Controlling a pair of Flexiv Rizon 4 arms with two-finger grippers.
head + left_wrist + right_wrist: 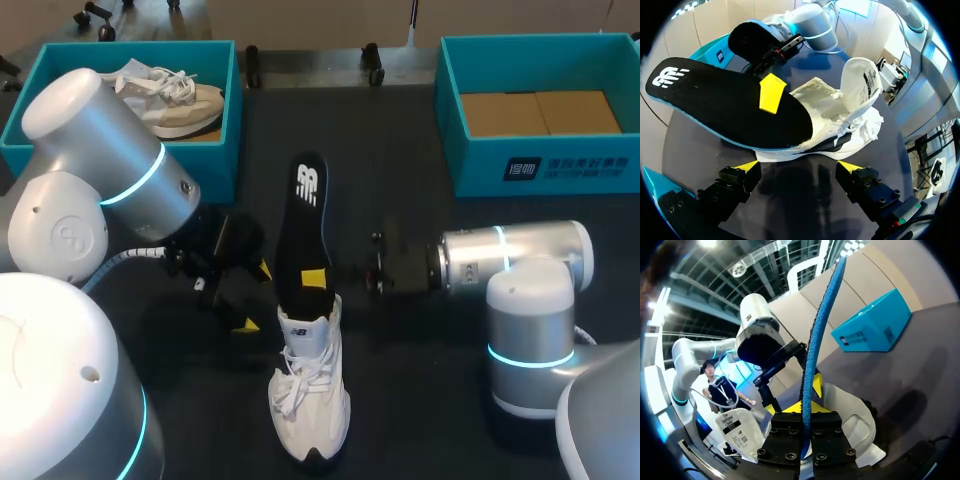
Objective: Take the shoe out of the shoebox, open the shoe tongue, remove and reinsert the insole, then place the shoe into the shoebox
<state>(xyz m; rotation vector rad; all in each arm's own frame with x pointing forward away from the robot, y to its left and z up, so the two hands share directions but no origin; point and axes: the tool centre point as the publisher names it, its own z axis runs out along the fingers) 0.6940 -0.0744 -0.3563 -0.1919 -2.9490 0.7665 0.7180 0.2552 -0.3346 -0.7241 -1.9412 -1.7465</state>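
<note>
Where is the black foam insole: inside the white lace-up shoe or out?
Mostly out: black foam insole projects from white lace-up shoe, one end in its opening.

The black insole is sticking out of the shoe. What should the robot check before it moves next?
1. Right end effector shut on black foam insole: ok.
2. Insole's end inside white lace-up shoe: ok.
3. Shoe's tongue pulled open: ok.
4. Left end effector steadying shoe: not ok, open, gripping nothing.
5. Insole fully seated: not ok, mostly sticks out.
</note>
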